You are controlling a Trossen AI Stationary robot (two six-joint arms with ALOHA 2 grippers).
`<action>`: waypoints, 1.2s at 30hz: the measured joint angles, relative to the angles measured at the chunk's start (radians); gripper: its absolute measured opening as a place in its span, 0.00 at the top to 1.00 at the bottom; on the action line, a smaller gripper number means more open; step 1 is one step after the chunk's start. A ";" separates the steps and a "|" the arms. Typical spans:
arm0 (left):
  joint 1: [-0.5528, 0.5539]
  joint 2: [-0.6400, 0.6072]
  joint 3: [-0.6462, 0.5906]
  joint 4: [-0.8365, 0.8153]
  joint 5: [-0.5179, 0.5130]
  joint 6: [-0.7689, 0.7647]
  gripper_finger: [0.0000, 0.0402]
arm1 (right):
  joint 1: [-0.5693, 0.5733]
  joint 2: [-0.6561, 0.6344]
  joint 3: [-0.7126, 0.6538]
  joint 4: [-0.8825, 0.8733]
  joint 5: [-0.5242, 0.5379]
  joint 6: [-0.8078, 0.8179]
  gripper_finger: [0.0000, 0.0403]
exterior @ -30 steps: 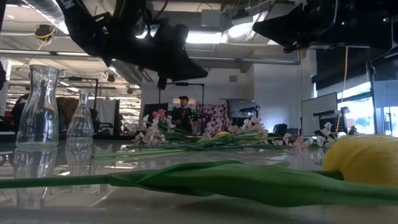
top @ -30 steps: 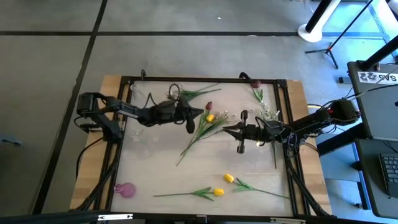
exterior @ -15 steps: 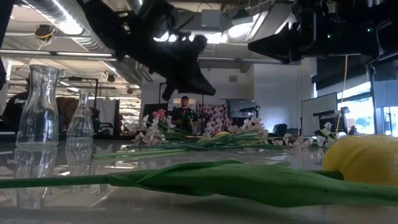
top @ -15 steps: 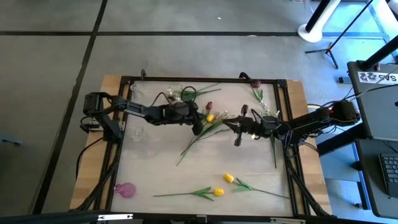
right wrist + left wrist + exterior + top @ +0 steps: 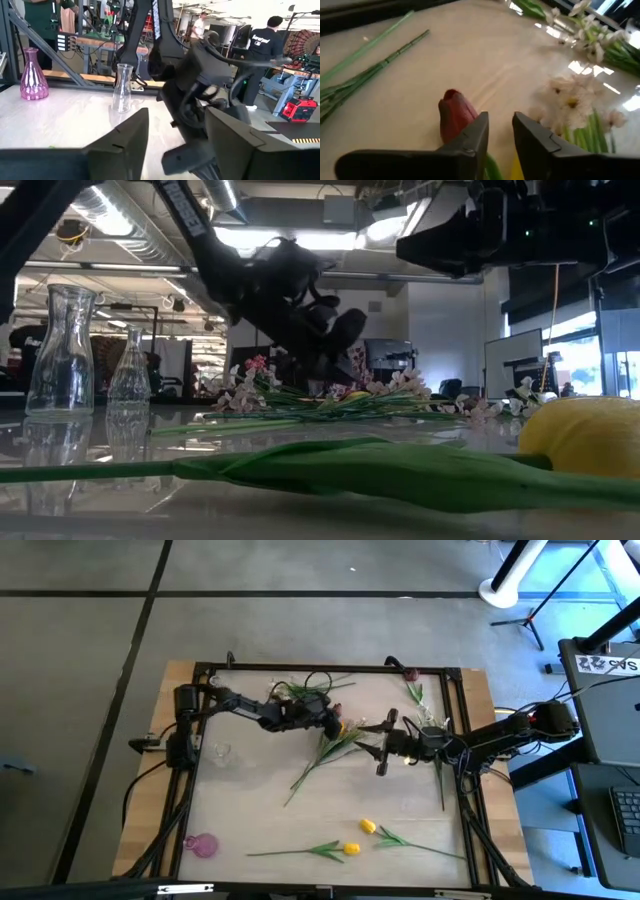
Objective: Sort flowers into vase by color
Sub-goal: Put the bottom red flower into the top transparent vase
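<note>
Left gripper parted, empty, just beside red tulip; right gripper parted, empty, near same tulip

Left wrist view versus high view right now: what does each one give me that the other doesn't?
Only the left wrist view shows the left gripper open just beside the dark red tulip, holding nothing. Only the high view shows the right gripper facing the left arm, the two yellow tulips near the front edge, and the pink vase at the front left corner. Both show the white blossoms and green stems near mid-table.
</note>
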 joint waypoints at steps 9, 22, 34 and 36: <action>-0.005 0.047 0.006 -0.013 -0.072 -0.021 0.71 | 0.000 0.000 0.009 -0.037 0.000 0.000 0.45; -0.034 0.105 0.008 0.005 -0.204 -0.043 0.82 | 0.000 0.001 0.010 -0.034 -0.008 0.006 0.45; -0.072 -0.128 0.003 -0.099 -0.311 0.101 1.00 | 0.000 0.001 0.010 -0.041 -0.008 0.008 0.45; -0.095 -0.207 0.003 -0.124 -0.323 0.149 1.00 | 0.000 0.001 0.010 -0.046 -0.008 0.008 0.45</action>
